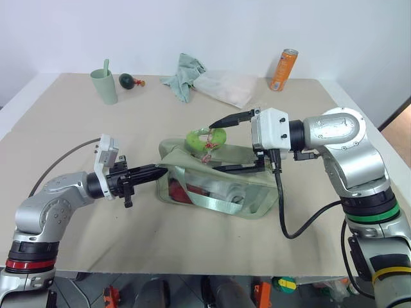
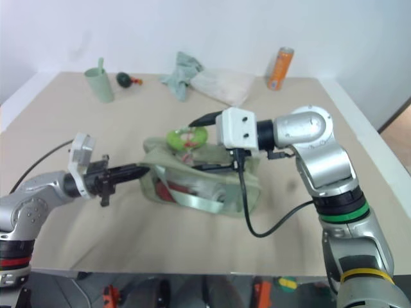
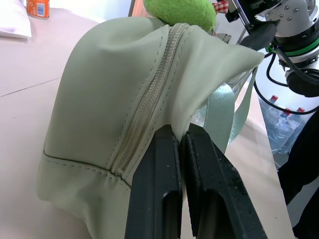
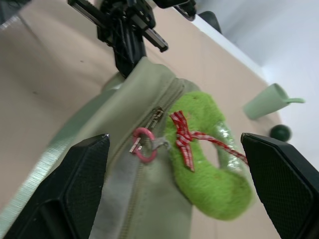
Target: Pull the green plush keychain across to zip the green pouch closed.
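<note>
The green pouch [image 1: 218, 186] lies mid-table, lifted at its left end, where my left gripper [image 1: 157, 171] is shut on the fabric beside the zipper [image 3: 144, 114]. The green plush keychain [image 1: 207, 138], a lime ring with a red checked ribbon, rests on top of the pouch and hangs from a pink ring [image 4: 144, 149] at the zipper slider. My right gripper [image 4: 173, 137] reaches in from the right and is open. Its fingers [image 4: 75, 189] stand wide on either side of the keychain [image 4: 214, 164] without touching it.
At the back of the table stand a pale green cup [image 1: 104, 85], a dark green round toy [image 1: 128, 80], a teal cloth [image 1: 185, 76], a white bag [image 1: 226, 86] and an orange can [image 1: 283, 69]. A black cable [image 1: 302, 224] loops beside the pouch's right end.
</note>
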Tool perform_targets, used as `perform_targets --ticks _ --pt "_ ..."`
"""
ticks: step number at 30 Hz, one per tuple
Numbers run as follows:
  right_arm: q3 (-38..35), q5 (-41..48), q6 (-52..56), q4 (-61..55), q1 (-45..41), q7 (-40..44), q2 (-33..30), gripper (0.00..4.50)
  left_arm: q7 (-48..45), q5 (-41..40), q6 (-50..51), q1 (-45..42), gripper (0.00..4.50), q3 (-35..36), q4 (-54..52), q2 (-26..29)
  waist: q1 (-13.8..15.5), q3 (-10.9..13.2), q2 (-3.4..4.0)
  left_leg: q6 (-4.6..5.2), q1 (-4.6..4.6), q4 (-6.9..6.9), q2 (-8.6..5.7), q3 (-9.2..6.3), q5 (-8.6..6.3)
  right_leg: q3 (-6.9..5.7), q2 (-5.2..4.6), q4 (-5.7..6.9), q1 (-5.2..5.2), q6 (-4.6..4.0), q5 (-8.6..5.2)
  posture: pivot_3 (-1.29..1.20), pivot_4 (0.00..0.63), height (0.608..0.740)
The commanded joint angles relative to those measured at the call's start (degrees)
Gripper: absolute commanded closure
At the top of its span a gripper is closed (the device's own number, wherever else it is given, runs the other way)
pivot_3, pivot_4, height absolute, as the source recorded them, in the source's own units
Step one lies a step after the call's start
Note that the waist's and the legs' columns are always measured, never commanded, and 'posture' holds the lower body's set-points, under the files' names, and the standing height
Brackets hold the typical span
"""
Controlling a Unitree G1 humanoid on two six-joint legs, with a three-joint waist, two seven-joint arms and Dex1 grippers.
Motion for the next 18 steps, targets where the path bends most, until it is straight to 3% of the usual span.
perform_targets --ticks 1,8,9,10,18 --pt "0.26 -2.34 -4.00 1.19 -2.10 -0.79 0.63 0.08 0.02 0.05 -0.25 -0.31 4.50 -0.35 -0.88 -0.23 0.00 0.00 0.00 0.00 0.00 0.00 0.00 0.00 0.00 0.00 0.00 0.00 0.00 0.00 0.00 0.00 0.150 0.740" --pt "1.98 -4.03 -8.19 4.97 -3.15 0.52 2.06 0.08 0.50 0.05 -0.26 -0.08 4.50 -0.36 -1.24 -0.61 0.00 0.00 0.00 0.00 0.00 0.00 0.00 0.01 0.00 0.01 -0.01 0.00 0.00 0.00 0.00 0.00 0.150 0.740" --pt "1.91 -4.00 -8.38 5.15 -3.13 0.61 2.22 0.63 0.56 0.03 -0.23 -0.03 4.50 -0.33 -1.31 -0.66 0.00 0.00 0.00 0.00 0.00 0.00 0.00 0.00 0.00 0.00 -0.01 0.00 0.00 0.00 0.00 0.00 0.150 0.740" --pt "1.83 -3.88 -8.47 5.25 -3.05 0.87 2.29 0.79 0.63 -0.01 -0.21 0.08 4.50 -0.28 -1.43 -0.69 0.00 0.00 0.00 0.00 0.00 0.00 0.00 0.00 0.00 0.01 -0.01 0.00 0.00 0.00 0.00 0.00 0.150 0.740" --pt "1.54 -4.03 -9.70 6.63 -3.20 1.42 2.99 3.61 1.23 -0.30 -0.22 0.86 4.50 0.00 -1.89 -0.62 0.00 0.00 0.00 0.00 0.00 0.00 0.00 0.00 0.00 0.00 0.00 0.00 0.00 -0.01 0.00 0.00 0.150 0.740"
